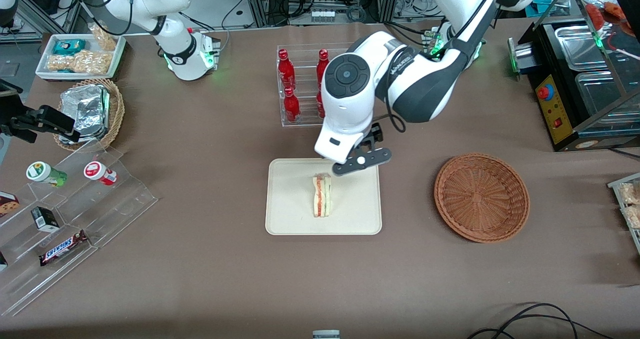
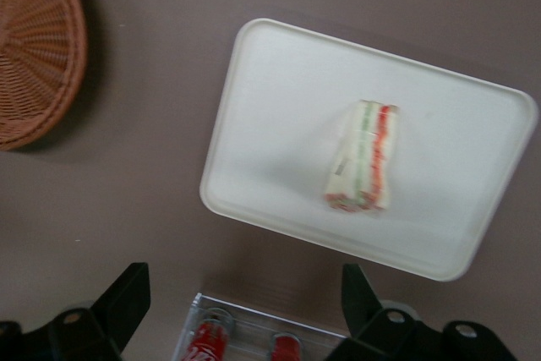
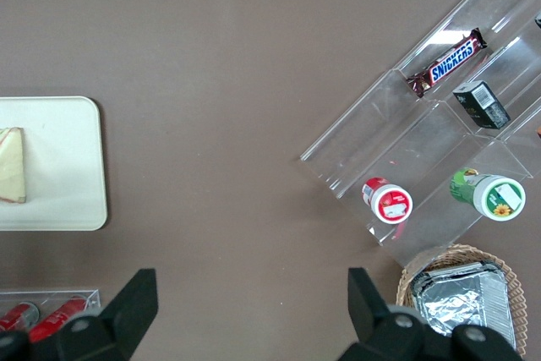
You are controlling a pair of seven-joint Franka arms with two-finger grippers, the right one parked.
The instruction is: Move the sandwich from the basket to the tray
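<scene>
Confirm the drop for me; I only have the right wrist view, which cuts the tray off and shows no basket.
Observer: The sandwich lies near the middle of the tray, nothing gripping it.
Operator: Report the gripper.
Observer: The gripper is open, hovering above the tray's edge nearest the bottle rack.
Operator: Check the basket.
Observer: The basket is empty, beside the tray toward the working arm's end.

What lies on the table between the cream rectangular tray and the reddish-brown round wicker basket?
Nothing: the front view shows bare brown tabletop between the cream tray and wicker basket. The open gripper hovers above the tray's edge.
</scene>
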